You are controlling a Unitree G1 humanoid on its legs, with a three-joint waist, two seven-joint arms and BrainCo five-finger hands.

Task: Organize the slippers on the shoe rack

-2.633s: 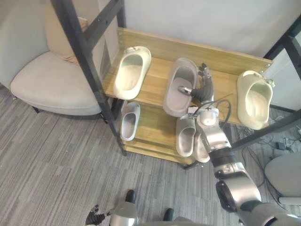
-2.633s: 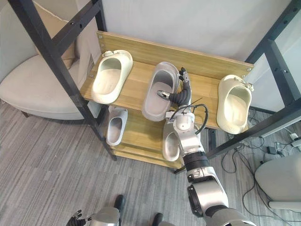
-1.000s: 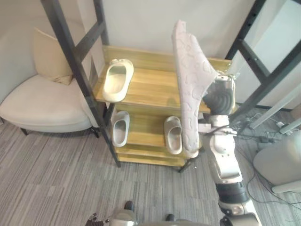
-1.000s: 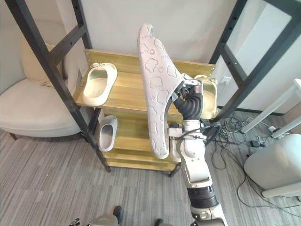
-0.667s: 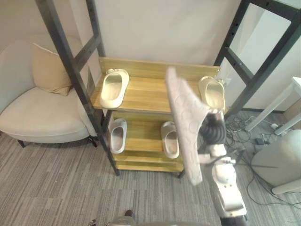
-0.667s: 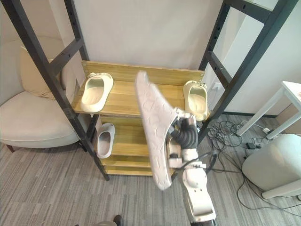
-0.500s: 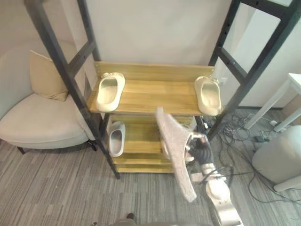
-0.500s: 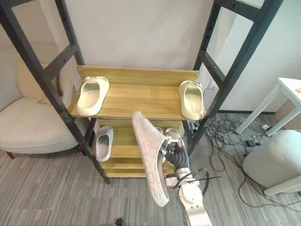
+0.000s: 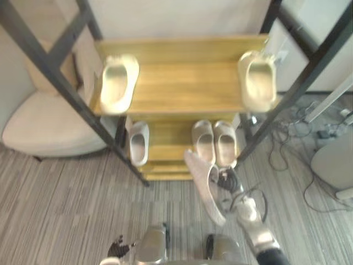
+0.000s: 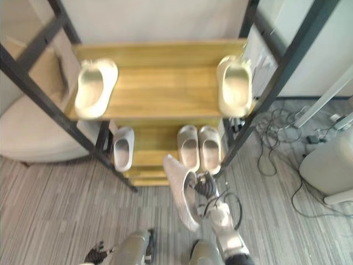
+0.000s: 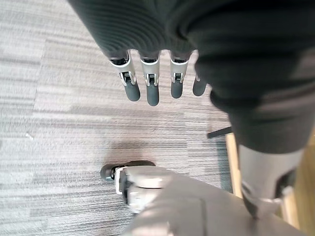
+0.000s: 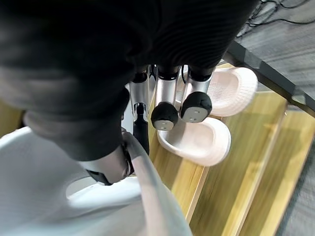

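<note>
My right hand (image 9: 228, 181) is shut on a grey slipper (image 9: 203, 186), holding it tipped on its side and low in front of the rack's lower shelf (image 9: 165, 152). In the right wrist view its curled fingers (image 12: 165, 101) grip the slipper's edge (image 12: 98, 196). On the lower shelf lie a pale pair (image 9: 204, 141) (image 9: 225, 142) and a single white slipper (image 9: 138, 142) at the left. The top shelf (image 9: 182, 88) carries a cream slipper at each end (image 9: 116, 83) (image 9: 257, 80). My left hand (image 11: 147, 83) hangs open over the carpet, low on the left (image 9: 117, 248).
Black slanted frame posts (image 9: 52, 72) (image 9: 300, 83) flank the wooden rack. A beige armchair (image 9: 38, 124) stands to the left. Cables (image 9: 287, 152) lie on the carpet to the right, near a white rounded object (image 9: 336, 165).
My right hand has lowered the grey slipper from in front of the top shelf down to the lower shelf's level. The camera has tilted downward. The left hand stays open.
</note>
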